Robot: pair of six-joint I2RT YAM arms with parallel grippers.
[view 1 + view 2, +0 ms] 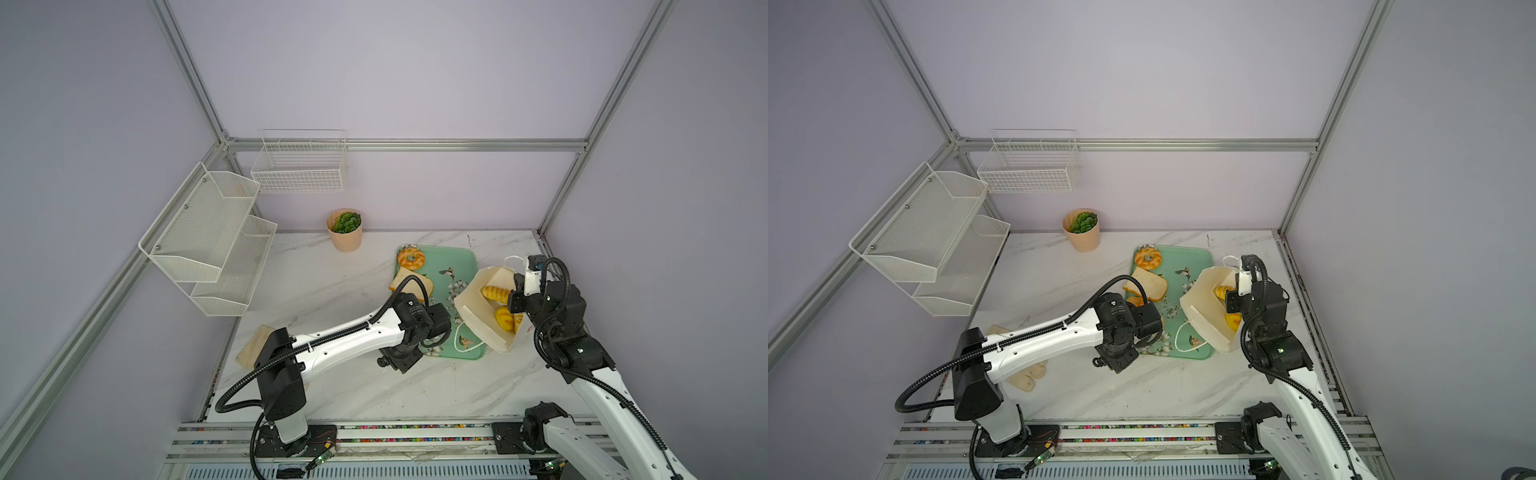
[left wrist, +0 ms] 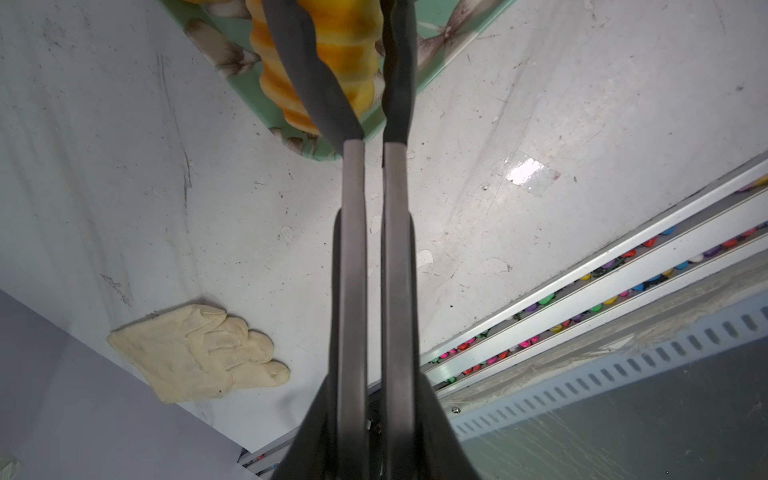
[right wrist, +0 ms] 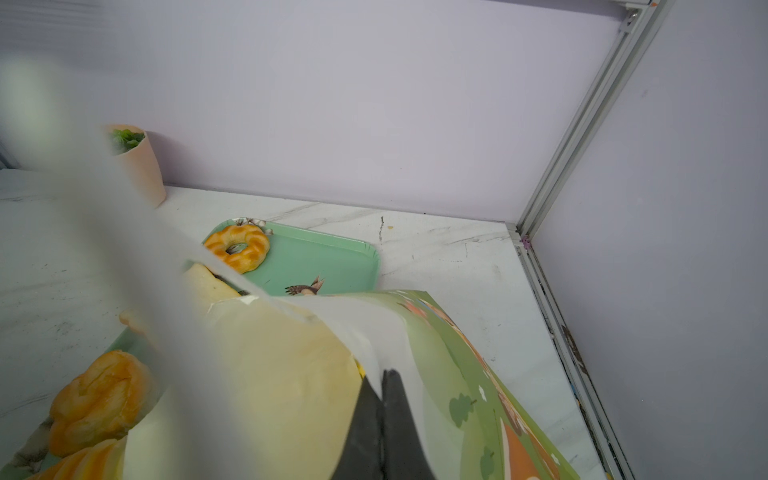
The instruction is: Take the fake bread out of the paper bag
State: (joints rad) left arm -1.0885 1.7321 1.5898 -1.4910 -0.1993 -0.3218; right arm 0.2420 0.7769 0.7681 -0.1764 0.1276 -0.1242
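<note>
Three out: donut (image 1: 410,258), toast (image 1: 409,282) and roll (image 3: 97,399) lie on tray (image 1: 461,255).
Left claw: left claw (image 2: 353,25) is nearly closed, its pads gripping tongs whose tips are at a ridged loaf (image 2: 272,79).
Loaf place: over tray's near corner, close to the rim; whether it touches tray cannot be told.
Step, judged: setting this loaf down.
Doing it well: shift it a little inward, lower until it rests flat, open only then, and lift straight up so the soft loaf neither clings nor rolls off.
Bag: bag (image 1: 478,328) stands tilted at tray's right edge with its mouth open; inner loaf (image 1: 495,293) and bun (image 1: 504,318) show inside.
Right claw: right claw (image 3: 382,386) is closed, pinching bag's rim.
Its part: hold steady with the mouth wide; a hard pull could tear the paper or spill bread.
</note>
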